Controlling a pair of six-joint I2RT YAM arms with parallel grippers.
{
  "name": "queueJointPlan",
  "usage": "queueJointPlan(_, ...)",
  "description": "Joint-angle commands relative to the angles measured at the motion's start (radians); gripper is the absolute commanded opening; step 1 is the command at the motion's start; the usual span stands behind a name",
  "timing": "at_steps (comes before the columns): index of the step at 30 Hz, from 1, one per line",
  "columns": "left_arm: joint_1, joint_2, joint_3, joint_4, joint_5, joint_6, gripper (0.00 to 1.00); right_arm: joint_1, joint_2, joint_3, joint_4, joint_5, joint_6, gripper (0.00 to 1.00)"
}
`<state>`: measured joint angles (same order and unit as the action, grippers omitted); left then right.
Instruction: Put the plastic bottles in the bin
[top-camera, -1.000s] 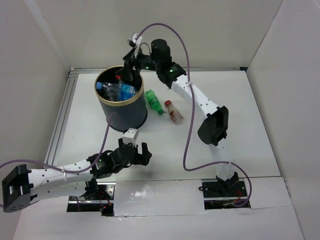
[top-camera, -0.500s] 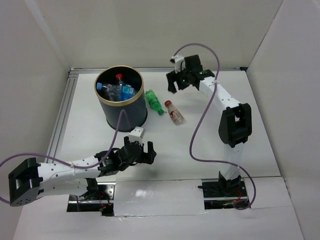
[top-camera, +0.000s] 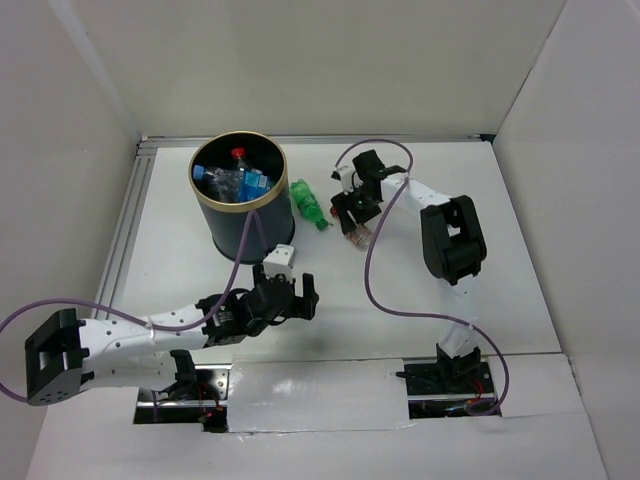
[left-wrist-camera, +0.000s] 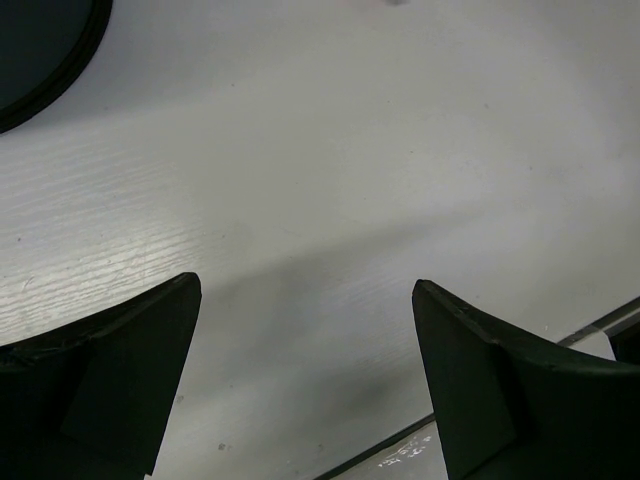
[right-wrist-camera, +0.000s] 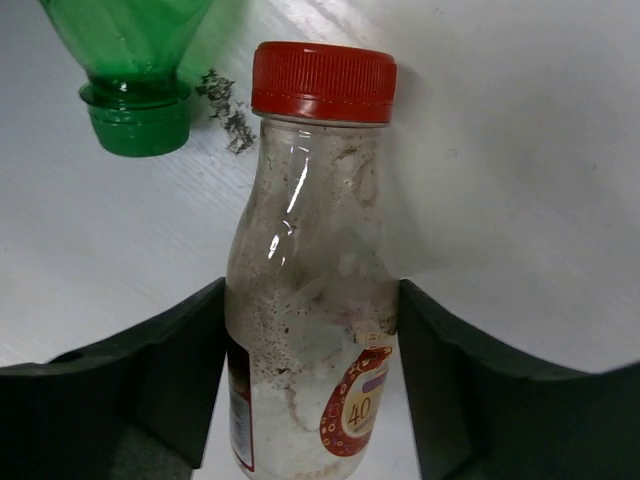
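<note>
White tabletop (top-camera: 500, 280), and at its far left the bin (top-camera: 250, 225) stands upright with a heap of bottles (top-camera: 235, 180) already inside. The left arm (top-camera: 130, 335) reaches low along the near side. The left jaws are spread wide over bare tabletop just in front of the bin, holding nothing. The right arm (top-camera: 445, 235) bends in toward the middle, and the right jaws are down on the clear bottle (right-wrist-camera: 310, 300), closed against both its sides as it lies on the tabletop. Between it and the bin lies the green bottle (top-camera: 308, 203), its green cap near the clear one's red cap (right-wrist-camera: 323, 82).
</note>
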<state>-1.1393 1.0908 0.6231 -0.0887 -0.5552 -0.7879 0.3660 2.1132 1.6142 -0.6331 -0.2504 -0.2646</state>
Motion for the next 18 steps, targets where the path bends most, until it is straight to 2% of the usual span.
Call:
queueJointPlan(1,-0.005,0.012,0.038,-0.011,-0.063,-0.01,1.0,0.004,0.008,-0.037,0.009,-0.012,-0.005,0.63)
queueJointPlan(3,-0.005,0.012,0.038,-0.011,-0.063,-0.019,1.0,0.004,-0.025,-0.048,0.021,-0.03,-0.031,0.51)
queueJointPlan(4,-0.005,0.012,0.038,-0.011,-0.063,-0.019,1.0,-0.007,-0.045,-0.037,0.021,-0.03,-0.047,0.37)
queueJointPlan(6,-0.005,0.021,0.038,-0.011,-0.072,-0.019,1.0,-0.03,-0.067,0.008,-0.014,-0.064,-0.09,0.23)
queueJointPlan(8,-0.014,0.021,0.038,-0.011,-0.072,-0.019,1.0,-0.07,-0.114,0.14,-0.06,-0.116,-0.113,0.13)
queueJointPlan(10,-0.014,0.021,0.024,0.003,-0.06,-0.019,1.0,-0.09,-0.15,0.305,-0.07,-0.23,-0.134,0.11)
queueJointPlan(13,-0.014,0.044,-0.008,0.024,-0.035,-0.008,1.0,-0.076,-0.223,0.429,0.039,-0.396,-0.107,0.11)
queueJointPlan(18,-0.023,0.115,-0.019,0.035,-0.035,0.001,0.98,0.017,-0.251,0.478,0.321,-0.51,-0.015,0.1)
